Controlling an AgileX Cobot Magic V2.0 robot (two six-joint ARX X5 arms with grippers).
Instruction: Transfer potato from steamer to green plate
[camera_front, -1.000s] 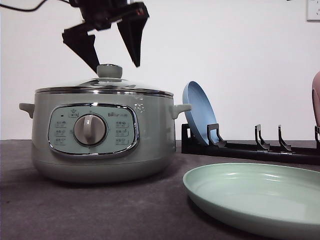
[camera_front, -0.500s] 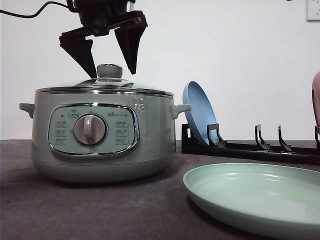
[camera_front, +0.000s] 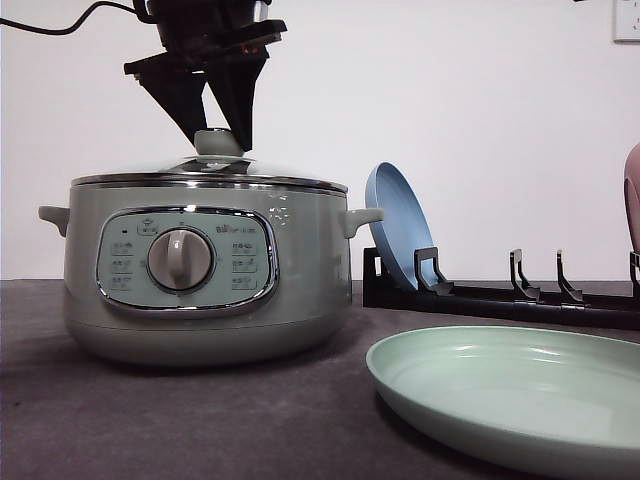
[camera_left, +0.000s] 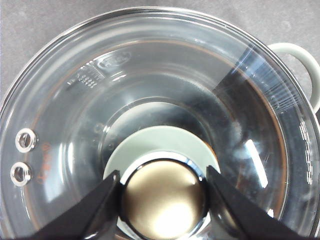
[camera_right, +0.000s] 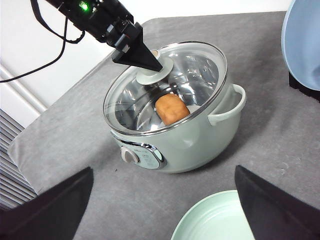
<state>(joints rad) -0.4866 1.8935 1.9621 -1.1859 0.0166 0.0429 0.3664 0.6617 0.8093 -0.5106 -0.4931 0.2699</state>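
Glass lid blocks potato; plate clear.

The steamer stood on the desk toward the left, its lid on and the potato lying inside it under the glass. The left gripper was directly above the pot, its fingers set on either side of the lid knob. The green plate lay flat on the desk to the right of the steamer and nearer the front edge. Behind that plate a rack ran along the desk, with a second plate standing on edge in its left end, just beside the steamer's right handle.
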